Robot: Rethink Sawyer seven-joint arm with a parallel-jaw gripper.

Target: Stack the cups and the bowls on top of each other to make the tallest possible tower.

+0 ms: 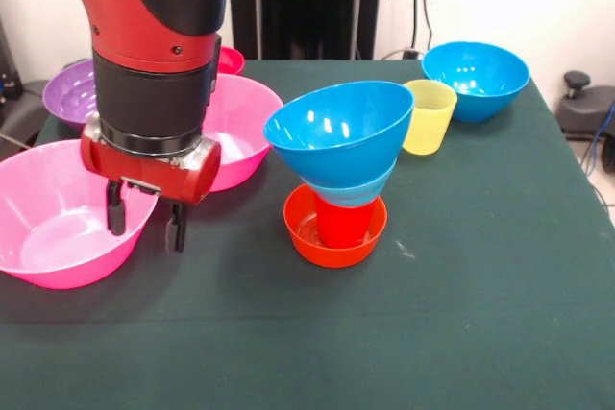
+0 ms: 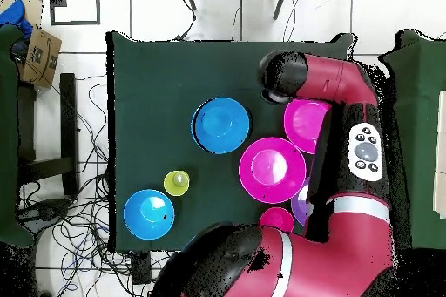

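Observation:
My gripper (image 1: 145, 223) is open. Both fingers hang higher than the rim, by the right side of the near large pink bowl (image 1: 53, 218), which shows part hidden under the arm in the overhead view (image 2: 303, 122). The tower stands right of it: a small orange bowl (image 1: 306, 237), a red cup (image 1: 344, 223), a small light-blue bowl (image 1: 357, 193) and a tilted large blue bowl (image 1: 338, 130), seen from above in the overhead view (image 2: 221, 124). A yellow cup (image 1: 429, 117) stands behind the tower. In the overhead view the arm hides the gripper.
A second large pink bowl (image 1: 240, 122) sits behind the gripper, a purple bowl (image 1: 69, 93) at far left, and a small red bowl (image 1: 230, 60) behind the arm. Another large blue bowl (image 1: 476, 79) stands at far right. The table's front edge is near.

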